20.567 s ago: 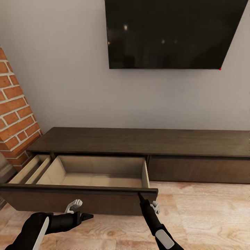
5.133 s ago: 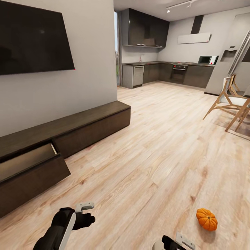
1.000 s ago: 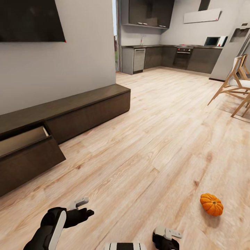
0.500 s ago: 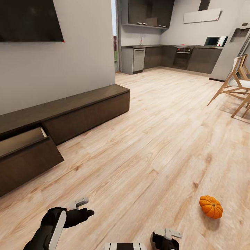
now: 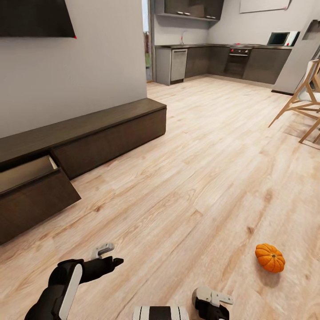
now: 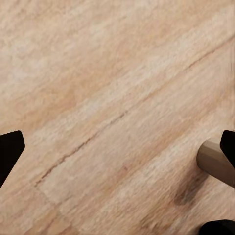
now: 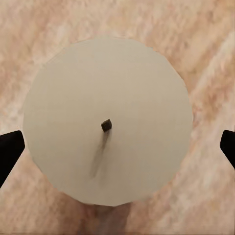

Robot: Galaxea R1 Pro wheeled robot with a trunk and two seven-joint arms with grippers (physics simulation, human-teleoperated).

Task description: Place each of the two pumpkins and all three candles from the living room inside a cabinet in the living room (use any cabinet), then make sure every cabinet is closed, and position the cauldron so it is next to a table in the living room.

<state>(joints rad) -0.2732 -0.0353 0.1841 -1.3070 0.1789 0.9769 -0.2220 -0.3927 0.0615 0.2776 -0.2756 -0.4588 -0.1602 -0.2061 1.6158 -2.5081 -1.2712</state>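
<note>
Right gripper spread wide, straddling the candle directly beneath, lined up to grab it.

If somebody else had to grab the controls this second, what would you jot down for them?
Left claw: open, empty, low over the wooden floor.
Right claw: open, straight above a candle that stands upright on the floor, fingertips either side, not gripping.
A second candle's edge shows in the left wrist view.
One pumpkin lies on the floor ahead to the right.
TV console along the wall: left drawer pulled open; contents cannot be seen from here.
Done: drawer open.
Left: candles and pumpkins into the drawer, shut it, cauldron beside the table.
</note>
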